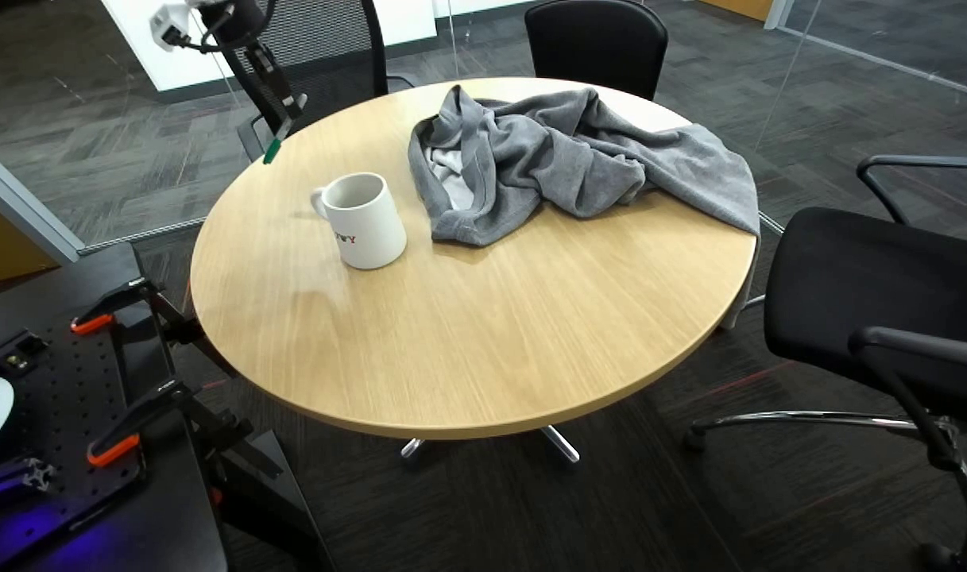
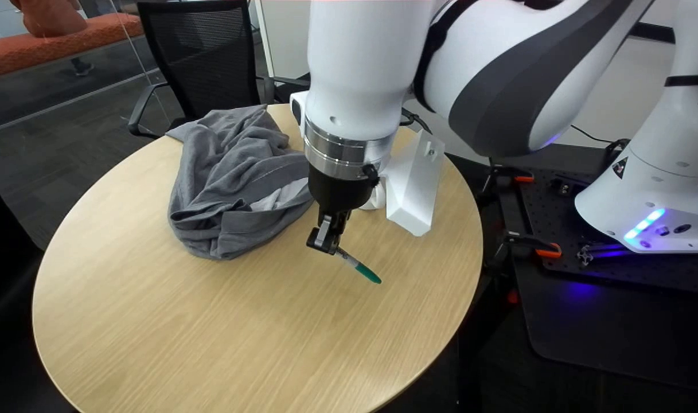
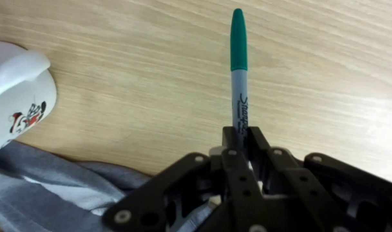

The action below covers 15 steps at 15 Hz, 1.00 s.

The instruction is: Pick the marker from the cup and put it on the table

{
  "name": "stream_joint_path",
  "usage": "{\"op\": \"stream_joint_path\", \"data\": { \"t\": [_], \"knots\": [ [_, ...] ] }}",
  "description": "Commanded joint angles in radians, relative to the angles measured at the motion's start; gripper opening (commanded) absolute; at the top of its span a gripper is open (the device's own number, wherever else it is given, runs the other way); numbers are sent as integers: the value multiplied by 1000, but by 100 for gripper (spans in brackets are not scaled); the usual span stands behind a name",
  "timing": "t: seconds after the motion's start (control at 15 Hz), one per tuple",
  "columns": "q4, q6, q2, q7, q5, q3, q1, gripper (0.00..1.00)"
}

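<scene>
We held the marker (image 3: 239,75) clear of the cup (image 1: 369,226), above the table (image 1: 467,334), green cap (image 2: 369,273) slanting down, the gripper (image 3: 242,134) closed on its barrel (image 3: 239,100). We judged the carrying step in hand; next we needed to lower it, lay it flat and let go.

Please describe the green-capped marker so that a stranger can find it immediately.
Above the round light-wood table, find the black gripper. Pinched in it is the marker, slim, with a pale grey barrel. Its green cap sets it apart from the white ceramic mug and the crumpled grey cloth.
</scene>
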Motion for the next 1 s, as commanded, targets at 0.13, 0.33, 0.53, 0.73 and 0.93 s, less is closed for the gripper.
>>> {"op": "stream_joint_path", "data": {
  "t": [0.13,0.33,0.53,0.73,0.93],
  "knots": [
    [96,-125,84,-161,127,-71,53,3],
    [126,-155,133,-178,142,-102,70,3],
    [144,-158,185,-211,173,-112,69,3],
    [153,-158,224,-267,229,-115,65,3],
    [157,-171,225,-286,263,-129,74,39]
  ]
}}
